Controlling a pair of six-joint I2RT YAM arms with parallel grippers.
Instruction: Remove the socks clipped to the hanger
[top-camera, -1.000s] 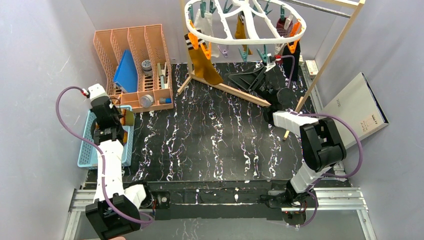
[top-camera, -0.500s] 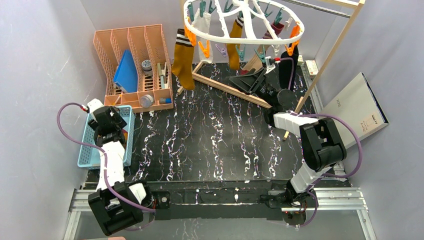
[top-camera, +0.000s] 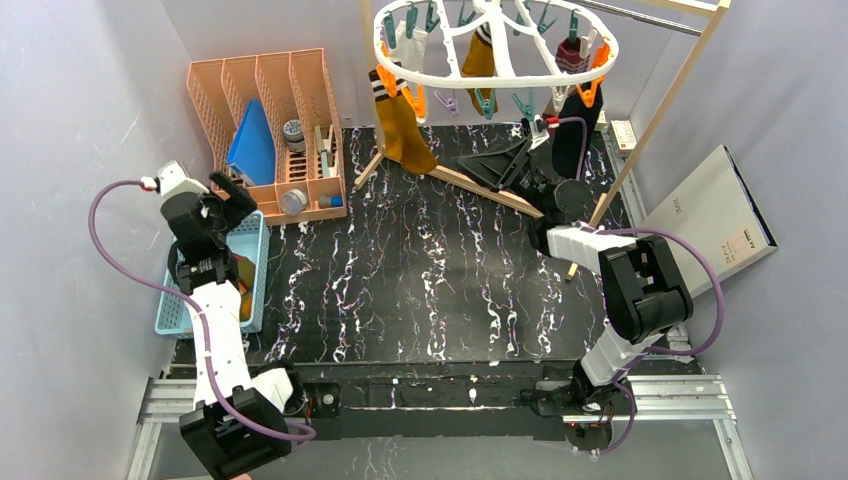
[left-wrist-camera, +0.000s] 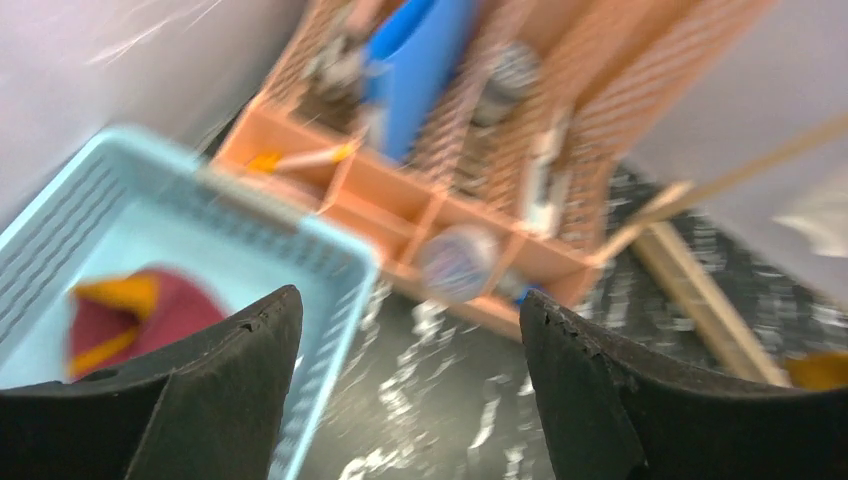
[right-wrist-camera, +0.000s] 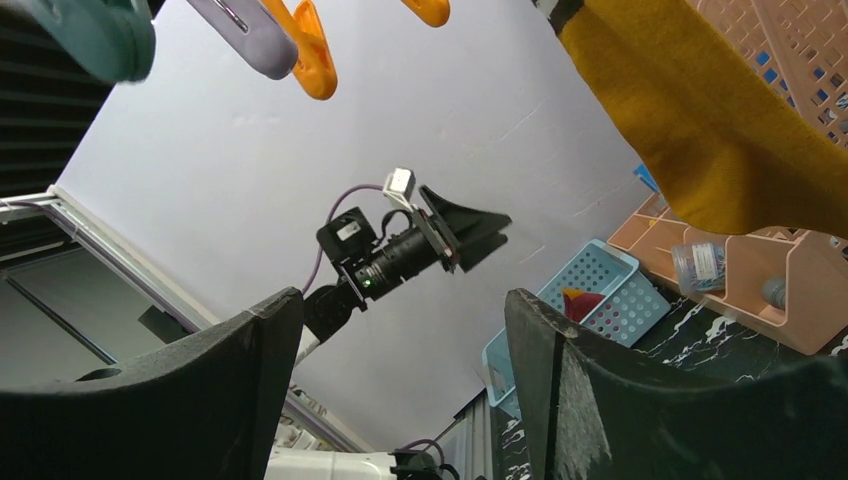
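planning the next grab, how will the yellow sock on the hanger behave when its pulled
Probably floppy: the yellow sock hangs limp below its orange clip. Likely light, since a small clip seems enough to hold it. The hanger looks suspended, so a tug may swing it rather than free the sock at once.

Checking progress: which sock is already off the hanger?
The maroon-and-yellow sock, lying in the light blue basket; the others, such as the mustard one, hang clipped to the white hanger.
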